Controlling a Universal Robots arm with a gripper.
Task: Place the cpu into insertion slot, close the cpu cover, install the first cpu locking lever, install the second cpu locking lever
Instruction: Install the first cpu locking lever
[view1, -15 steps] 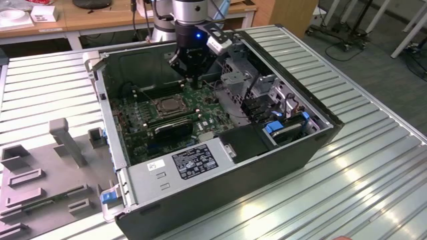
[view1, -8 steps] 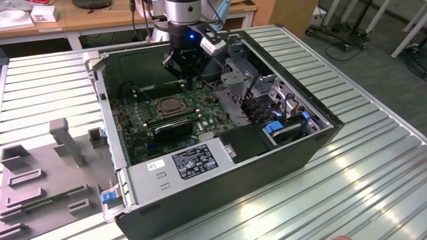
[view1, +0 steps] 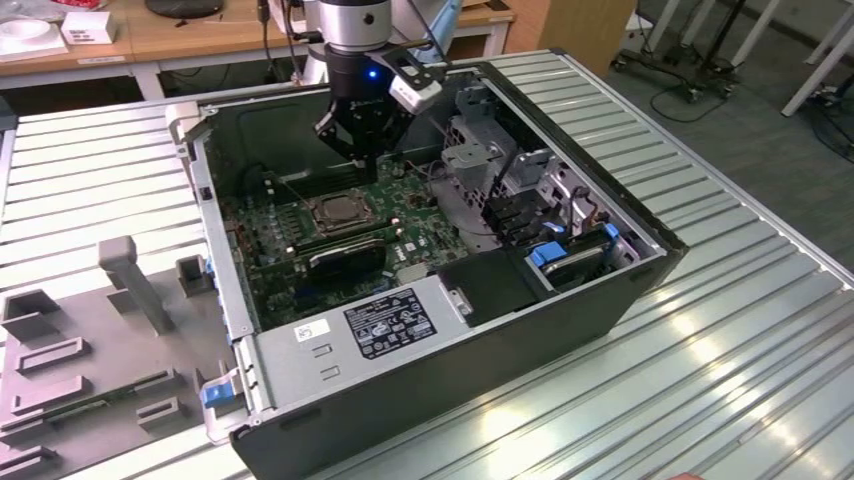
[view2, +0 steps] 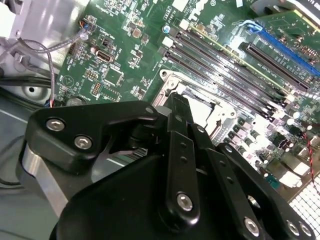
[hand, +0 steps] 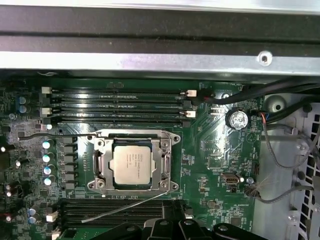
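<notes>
The cpu (hand: 132, 162), a silvery square chip, lies in the insertion slot (hand: 174, 138) on the green board. The cpu cover (hand: 162, 161) lies flat around it as a silver frame. One locking lever (hand: 55, 135) sticks out from one corner of the slot. A second locking lever (hand: 125, 206), a thin silver wire, angles away from the opposite side. My gripper (view1: 364, 165) hangs inside the case just above the board, behind the slot (view1: 339, 213), shut and empty. In the second wrist view its black fingers (view2: 177, 120) cover part of the slot (view2: 200, 107).
The open computer case (view1: 441, 400) lies on a ribbed metal table. Memory slots (hand: 117, 102) flank the socket. A black expansion card sits in front of it. Drive cage and cables (view1: 534, 200) stand on the exterior view's right, a grey fixture tray (view1: 94, 340) on its left.
</notes>
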